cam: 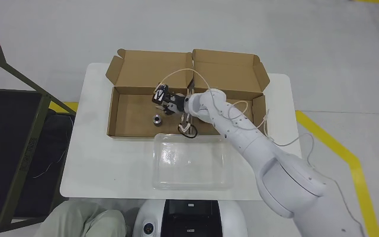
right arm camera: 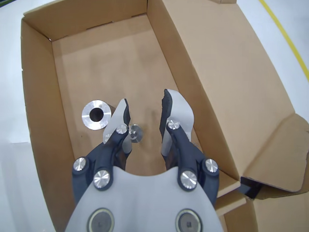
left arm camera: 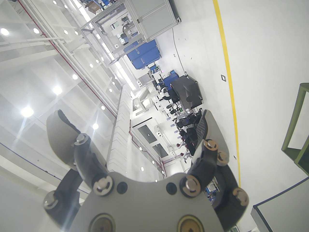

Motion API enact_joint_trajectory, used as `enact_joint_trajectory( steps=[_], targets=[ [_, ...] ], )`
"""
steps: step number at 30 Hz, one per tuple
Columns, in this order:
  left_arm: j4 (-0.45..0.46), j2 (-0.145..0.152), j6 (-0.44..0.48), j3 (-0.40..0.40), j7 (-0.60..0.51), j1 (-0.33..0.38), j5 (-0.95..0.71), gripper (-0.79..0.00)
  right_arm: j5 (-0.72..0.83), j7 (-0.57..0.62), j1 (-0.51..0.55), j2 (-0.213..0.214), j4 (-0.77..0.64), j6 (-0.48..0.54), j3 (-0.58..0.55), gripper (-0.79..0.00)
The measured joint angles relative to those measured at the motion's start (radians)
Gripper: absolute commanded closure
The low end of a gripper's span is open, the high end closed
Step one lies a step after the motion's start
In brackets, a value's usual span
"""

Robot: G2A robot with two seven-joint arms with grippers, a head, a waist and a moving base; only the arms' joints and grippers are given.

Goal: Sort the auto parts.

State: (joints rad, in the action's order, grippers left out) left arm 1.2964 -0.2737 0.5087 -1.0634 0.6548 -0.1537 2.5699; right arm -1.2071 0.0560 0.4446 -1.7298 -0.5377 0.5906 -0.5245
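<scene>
An open cardboard box (cam: 124, 112) stands on the white table. On its floor stands a hollow metal cylinder (cam: 155, 119), bore upward (right arm camera: 96, 117). My right gripper (right arm camera: 144, 105) hangs part open above the box (right arm camera: 72, 56), empty, and its fingertips are well above the cylinder. A small shiny metal part (right arm camera: 135, 133) lies on the box floor under the fingers. From above, the right gripper (cam: 166, 105) is at the box's middle, just behind the cylinder. My left gripper (left arm camera: 132, 124) is open and empty, pointing out into the room.
A clear plastic tray (cam: 190, 161) sits in front of the box, near the table's front edge. The box's back flaps (cam: 225, 68) stand open. A black loop (cam: 188, 130) sits by the box's front wall under the arm. A white cable (cam: 198, 77) arcs over the wrist.
</scene>
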Motion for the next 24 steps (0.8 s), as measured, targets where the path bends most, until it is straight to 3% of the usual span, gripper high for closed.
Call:
enact_joint_trajectory(
  steps=[10,24],
  targets=[
    [0.000,0.000,0.000,0.000,0.000,0.000,0.000,-0.785,-0.064,-0.006,0.075,0.075,-0.236,0.009,-0.082,-0.345],
    [0.000,0.000,0.000,0.000,0.000,0.000,0.000,-0.785,-0.149,0.119,0.386,0.239,-0.724,0.075,-0.371,-0.388]
  ],
)
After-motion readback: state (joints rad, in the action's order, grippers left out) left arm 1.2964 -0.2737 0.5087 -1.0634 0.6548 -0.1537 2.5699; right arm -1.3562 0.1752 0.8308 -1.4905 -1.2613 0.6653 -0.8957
